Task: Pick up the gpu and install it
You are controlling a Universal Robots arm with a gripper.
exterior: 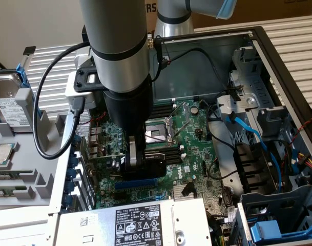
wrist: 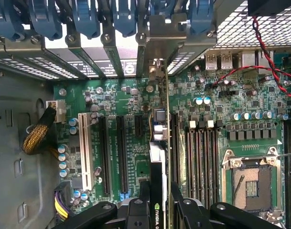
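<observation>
The gpu (exterior: 157,160) stands on edge low over the large green motherboard (exterior: 194,128), black cooler facing the exterior view's front. My gripper (exterior: 137,157) is shut on its upper edge. In the wrist view the gpu (wrist: 159,157) runs edge-on between my two black fingers (wrist: 144,193), and my gripper (wrist: 159,193) clamps it from both sides. Its silver bracket (wrist: 157,71) reaches the row of rear slot openings of the case. The card lies along the black expansion slots (wrist: 122,152) of the motherboard (wrist: 112,95). Whether its edge sits in a slot is hidden.
Blue slot latches (wrist: 88,19) line the case's rear wall. The open CPU socket (exterior: 158,131) and RAM slots (wrist: 202,157) lie beside the card. A power supply (exterior: 125,225) sits at the front, and a drive cage (exterior: 271,225) and blue cables (exterior: 248,134) at the exterior view's right. A hard drive (exterior: 9,102) rests outside the case.
</observation>
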